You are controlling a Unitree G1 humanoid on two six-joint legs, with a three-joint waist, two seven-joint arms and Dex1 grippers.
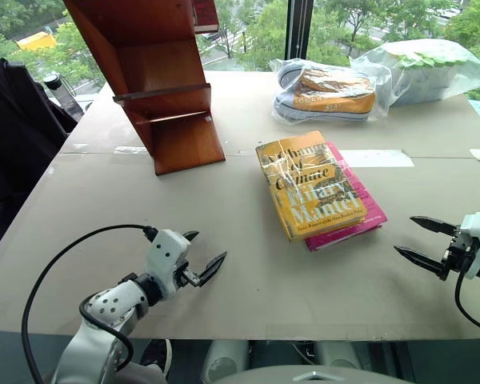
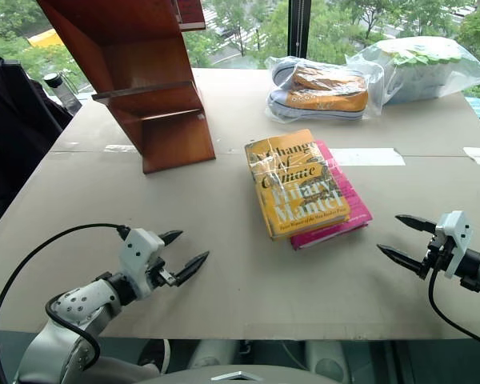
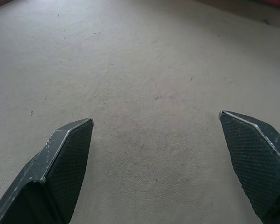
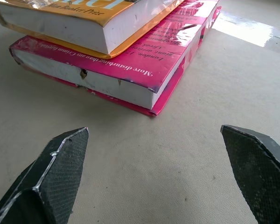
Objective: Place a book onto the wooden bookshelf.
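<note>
Left eye view shows the table [image 1: 248,264] as the biggest thing, and I will place everything from the yellow book, because it is what I must move. The wooden bookshelf [image 1: 156,88] stands only slightly farther back than the book, on my left side, leaning and with its lower stepped shelves bare, so there is room to receive it. Behind the book on the other side lie a bagged shoe [image 1: 328,94] and a second plastic bag [image 1: 432,68], out of my way. The book [image 1: 306,184] itself lies flat in the middle, directly on top of a pink book [image 1: 360,214], touching it, so I judge I must lift only the upper one. My right gripper [image 1: 426,240] hovers near the book, in front of it and to my right, jaws wide and holding nothing, pointed toward the stack's edge. My left gripper [image 1: 202,254] waits in front of the book on my left, also wide and not holding anything.
</note>
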